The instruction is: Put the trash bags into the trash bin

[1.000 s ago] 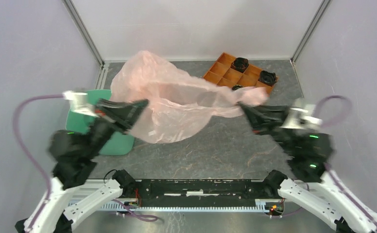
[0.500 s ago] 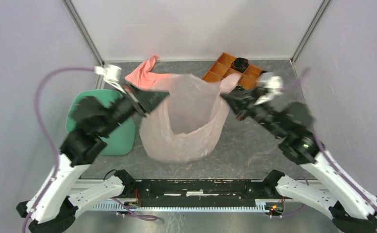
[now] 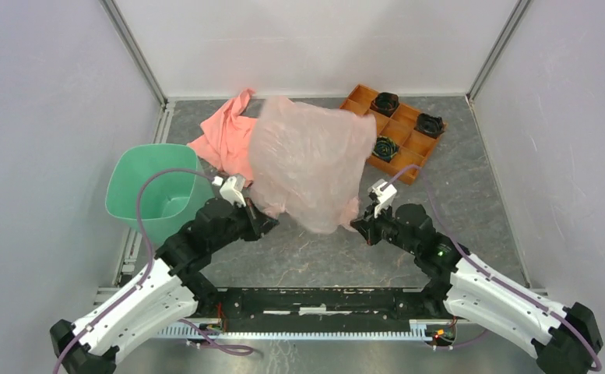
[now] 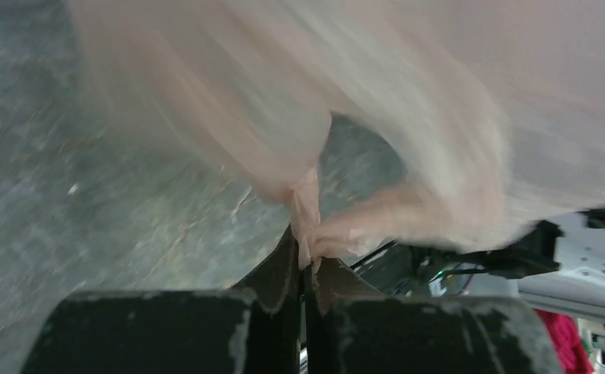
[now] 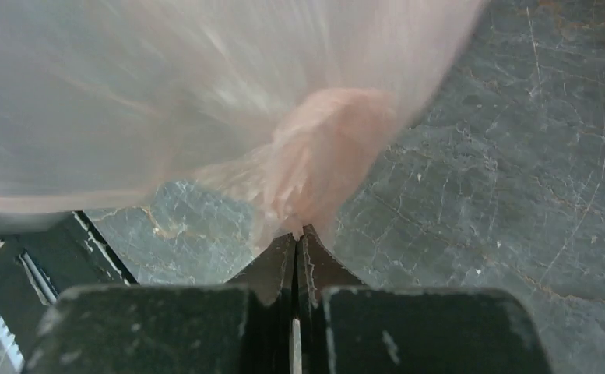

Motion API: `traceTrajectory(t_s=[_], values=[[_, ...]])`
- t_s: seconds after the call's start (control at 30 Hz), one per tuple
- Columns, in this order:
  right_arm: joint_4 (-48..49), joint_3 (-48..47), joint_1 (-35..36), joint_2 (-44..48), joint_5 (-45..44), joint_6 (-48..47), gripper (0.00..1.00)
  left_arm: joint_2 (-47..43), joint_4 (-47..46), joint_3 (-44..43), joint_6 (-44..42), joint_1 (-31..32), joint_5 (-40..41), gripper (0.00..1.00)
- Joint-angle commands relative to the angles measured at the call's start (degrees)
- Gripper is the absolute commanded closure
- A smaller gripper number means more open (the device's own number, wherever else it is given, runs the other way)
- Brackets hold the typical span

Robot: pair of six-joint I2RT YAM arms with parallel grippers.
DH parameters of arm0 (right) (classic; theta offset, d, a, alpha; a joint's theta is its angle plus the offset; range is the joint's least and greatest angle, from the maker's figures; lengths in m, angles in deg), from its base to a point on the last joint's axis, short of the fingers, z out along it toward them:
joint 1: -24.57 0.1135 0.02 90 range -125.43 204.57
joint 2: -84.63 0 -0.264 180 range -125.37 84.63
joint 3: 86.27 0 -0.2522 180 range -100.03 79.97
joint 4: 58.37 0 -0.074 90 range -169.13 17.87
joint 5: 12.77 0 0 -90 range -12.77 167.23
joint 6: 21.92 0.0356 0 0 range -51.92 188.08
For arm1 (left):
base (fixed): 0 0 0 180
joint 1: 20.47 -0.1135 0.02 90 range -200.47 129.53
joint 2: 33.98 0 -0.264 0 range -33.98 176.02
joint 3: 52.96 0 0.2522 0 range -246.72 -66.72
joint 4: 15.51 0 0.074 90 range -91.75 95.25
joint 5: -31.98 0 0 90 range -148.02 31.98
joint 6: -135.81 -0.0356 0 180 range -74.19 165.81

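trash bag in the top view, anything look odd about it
Yes: the trash bag balloons in mid-air, pinched at its near edge by the left gripper and right gripper, not over the trash bin. A salmon cloth lies crumpled behind it.

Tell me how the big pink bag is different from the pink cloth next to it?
The bag is pale and see-through; the cloth is a stronger pink and solid. The bag is pinched by the left fingers and the right fingers and puffs up; the cloth lies crumpled on the table, with nothing holding it. The bag looks bigger than the cloth. Both are pink and wrinkly.
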Motion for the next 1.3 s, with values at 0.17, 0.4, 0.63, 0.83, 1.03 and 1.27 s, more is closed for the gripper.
traceTrajectory(t_s=[0.17, 0.4, 0.63, 0.83, 1.03, 1.27], values=[[-3.4, -26.4, 0.0, -1.3, -2.9, -8.7, 0.99, 5.2, 1.6, -22.3, -4.2, -0.1, -2.6, 0.98], [-7.7, -19.3, 0.0, 6.8, -8.4, -3.8, 0.99, 7.6, 9.6, -26.4, -9.6, -0.1, -2.3, 0.70], [-19.4, -25.2, 0.1, 13.8, -15.8, -7.5, 0.99, 14.5, 32.9, -44.1, -21.0, -0.1, 17.3, 0.15], [-19.9, -25.7, 0.0, 16.9, -18.7, -8.6, 0.99, 17.0, 37.7, -51.1, -21.6, -0.1, 30.7, 0.02], [-18.6, -20.9, 0.0, 20.3, -18.8, -5.5, 0.99, 20.1, 41.6, -48.6, -18.6, -0.1, 47.0, 0.00], [-21.0, -23.4, 0.0, 19.9, -18.3, -7.1, 0.99, 27.0, 37.6, -45.0, -24.2, -15.4, 47.5, 0.00]])
